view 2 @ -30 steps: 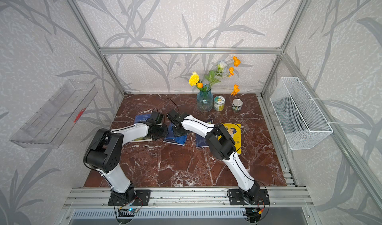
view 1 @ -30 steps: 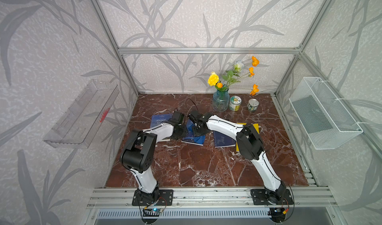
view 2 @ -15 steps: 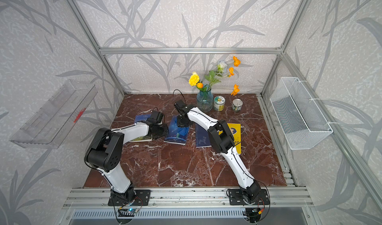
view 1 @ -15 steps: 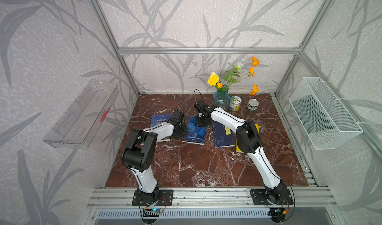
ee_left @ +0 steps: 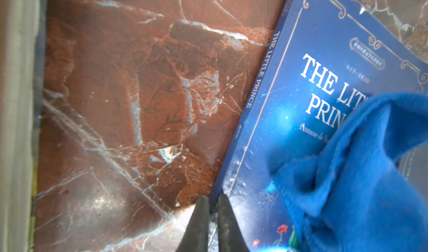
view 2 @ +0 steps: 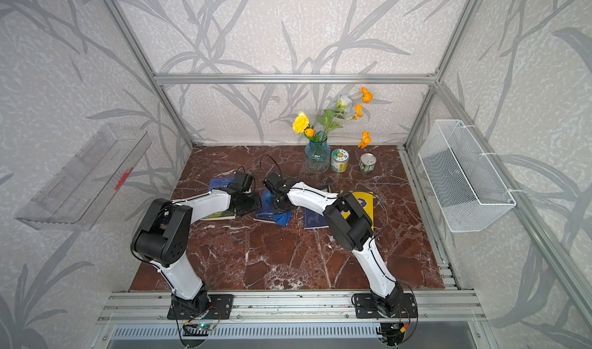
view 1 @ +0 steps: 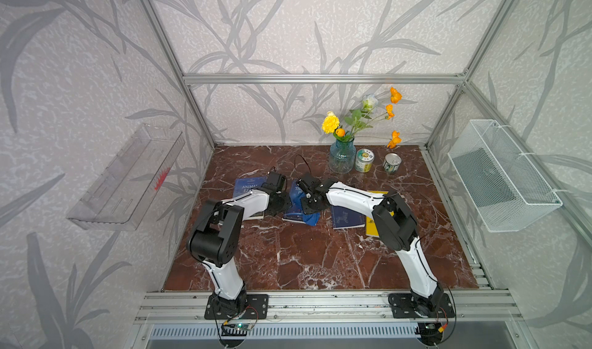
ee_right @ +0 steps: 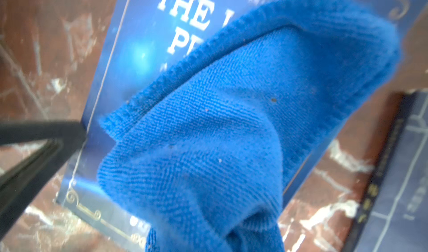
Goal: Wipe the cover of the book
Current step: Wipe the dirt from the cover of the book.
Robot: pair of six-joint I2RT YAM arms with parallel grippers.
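Note:
The book [view 1: 294, 193] is a blue "The Little Prince", lying flat on the marble table between the two arms; it shows in both top views [view 2: 265, 200]. A blue cloth [ee_right: 231, 123] lies bunched over its cover [ee_left: 289, 81] and trails past the book's near edge [view 1: 311, 218]. My right gripper [view 1: 309, 204] is shut on the cloth and holds it down on the cover, its fingers hidden under the fabric. My left gripper [ee_left: 212, 198] is shut and empty, its tips resting at the book's spine edge [view 1: 283, 203]. Its black fingers [ee_right: 41, 132] show in the right wrist view.
A blue "Animal Farm" book [view 1: 250, 184] lies under the left arm. A dark blue book [view 1: 347, 216] and a yellow one [view 1: 373, 230] lie under the right arm. At the back stand a flower vase [view 1: 342, 156] and two cans [view 1: 364, 160]. A wire basket [view 1: 503, 177] hangs on the right wall, a clear shelf [view 1: 128, 177] on the left.
My right gripper swept the cloth to the book's far end, then back toward its near end. The left gripper stayed at the spine edge.

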